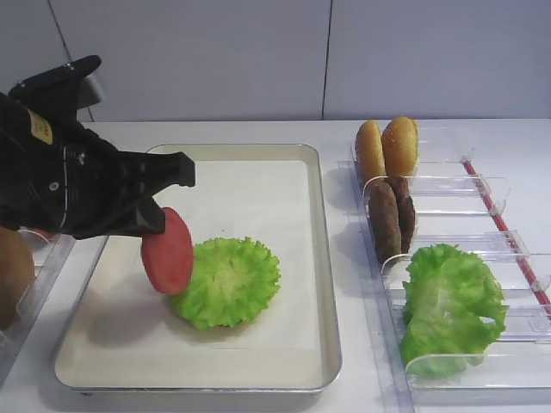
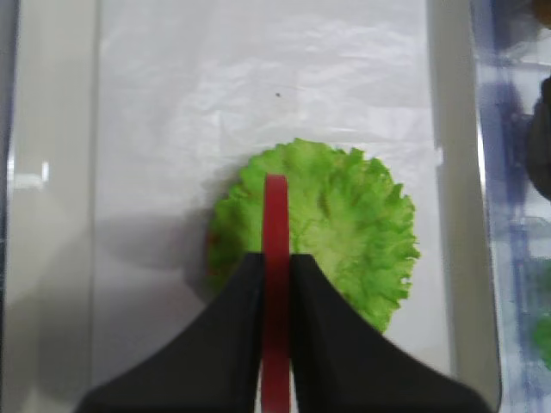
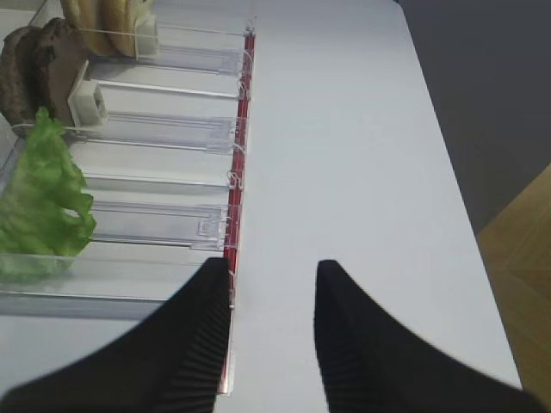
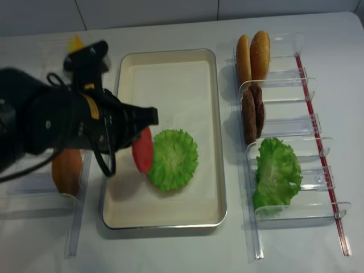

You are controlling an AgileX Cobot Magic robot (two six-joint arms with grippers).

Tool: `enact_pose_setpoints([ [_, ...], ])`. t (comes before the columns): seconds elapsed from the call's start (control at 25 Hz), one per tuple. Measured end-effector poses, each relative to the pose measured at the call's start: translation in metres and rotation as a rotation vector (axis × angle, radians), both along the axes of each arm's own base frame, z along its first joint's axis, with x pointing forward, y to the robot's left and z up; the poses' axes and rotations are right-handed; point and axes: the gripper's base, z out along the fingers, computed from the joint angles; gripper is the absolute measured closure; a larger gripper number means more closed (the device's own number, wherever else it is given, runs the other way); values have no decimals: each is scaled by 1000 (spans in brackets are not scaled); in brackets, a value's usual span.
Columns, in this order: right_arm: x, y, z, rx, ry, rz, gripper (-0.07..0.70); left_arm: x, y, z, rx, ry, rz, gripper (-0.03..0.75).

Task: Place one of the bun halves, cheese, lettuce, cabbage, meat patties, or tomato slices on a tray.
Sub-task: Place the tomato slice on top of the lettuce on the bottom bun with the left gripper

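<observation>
No legible text, brand, number or sign found in any view. A small yellow label [image 1: 39, 126] sits on the left arm's black housing, above the tray [image 1: 320, 258]; its print is too small to read.

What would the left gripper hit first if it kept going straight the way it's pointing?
Probably the lettuce leaf lying on the tray: the left gripper, shut on a tomato slice, points down at its near edge, though depth is unclear.

Hidden: upper part of the tomato slice [image 2: 275, 258] between my left pincer [image 2: 275, 284] fingers, and whatever lies beneath the lettuce leaf [image 1: 228, 280] on the tray [image 1: 320, 258]. Cut off at the frame edge: my right pincer [image 3: 274, 310]. Blurred: bins [image 2: 516, 215] in the left wrist view.
</observation>
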Motion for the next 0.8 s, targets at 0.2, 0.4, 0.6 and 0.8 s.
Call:
enact_pose_setpoints([
  [0.2, 0, 0, 0, 0, 0, 0, 356, -3, -8, -2, -83, -12, -66, 672],
  [0.4, 0, 0, 0, 0, 0, 0, 356, -4, -6, -9, -155, 9, -93, 672],
  [0.6, 0, 0, 0, 0, 0, 0, 356, -2, 7, -18, -316, -9, -152, 672],
  [0.8, 0, 0, 0, 0, 0, 0, 356, 3, 20, -15, -505, -75, -193, 672],
])
